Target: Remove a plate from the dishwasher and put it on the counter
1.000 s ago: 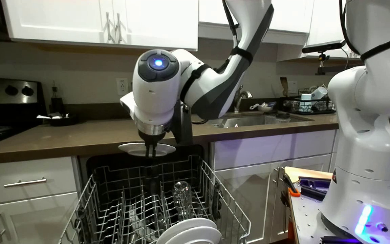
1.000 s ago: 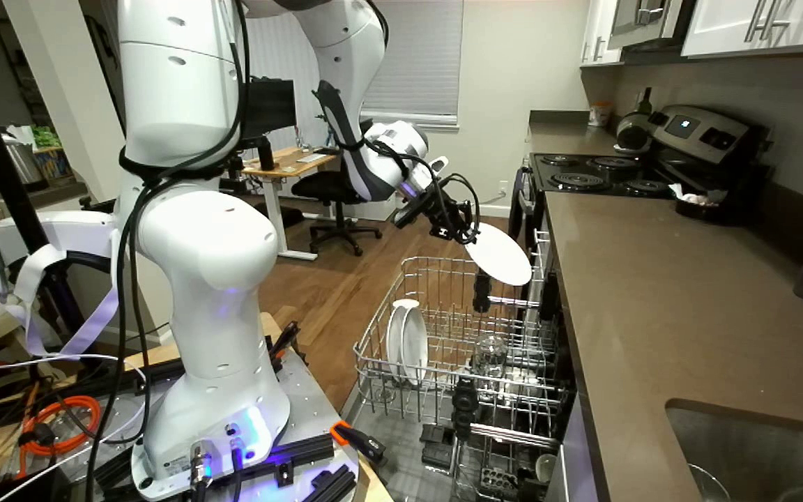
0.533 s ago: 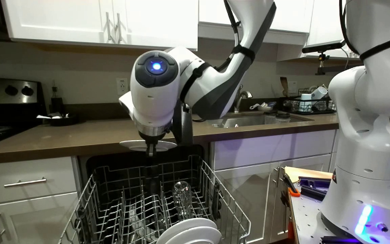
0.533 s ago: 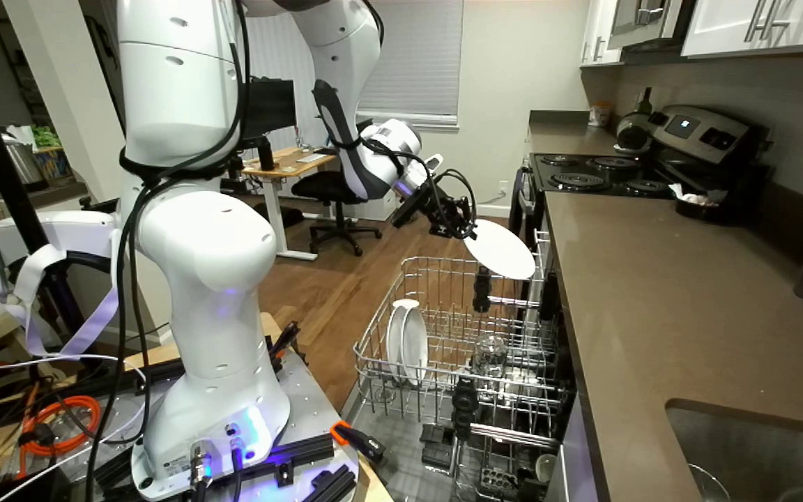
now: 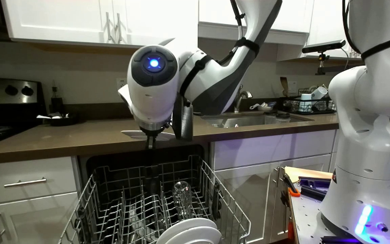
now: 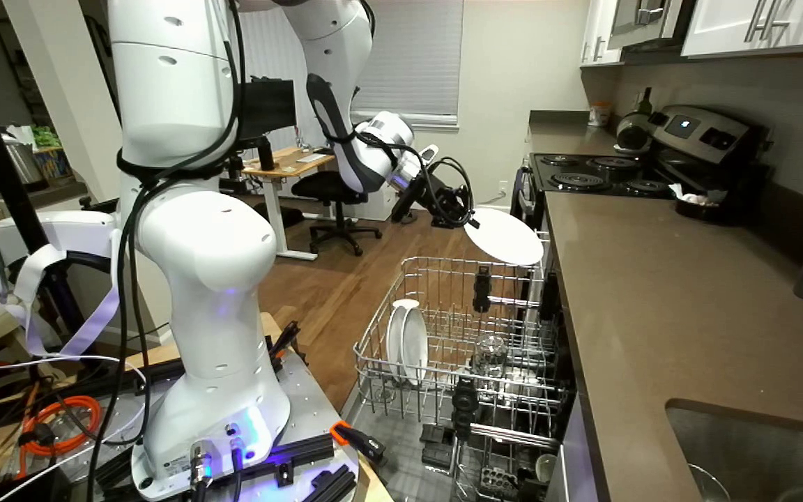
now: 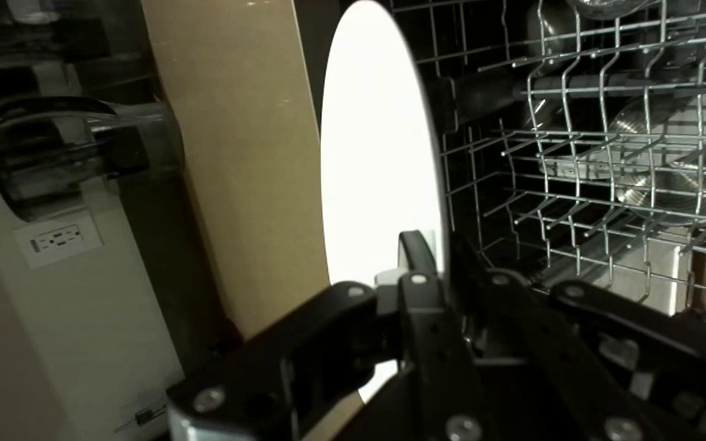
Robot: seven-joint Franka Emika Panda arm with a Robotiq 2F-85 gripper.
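- My claw (image 7: pixel 442 251) is clamped on the near rim of a white dinner plate (image 6: pixel 504 237), which tilts above the wire rack (image 5: pixel 227 200) near the front edge of the worktop (image 6: pixel 652 300), not yet over it
- Holding one side only, I have most of its weight out beyond my grip — a jerk or a knock could make it pivot or slide loose
- If I push forward before lifting enough, the far rim may catch that edge, and the bump could twist the plate out; the clearance I can't tell
- The slant is a worry too — lowered like this, one part of the rim would likely land first and skid
- Should I let go too soon, with much of it overhanging, it would probably tip back into the dishwasher (image 5: pixel 120 161)
- A fall there could chip it or crack the clear glass (image 5: pixel 182 200) in the rack; the white plates (image 6: pixel 414 345) stand farther off, so likely safer
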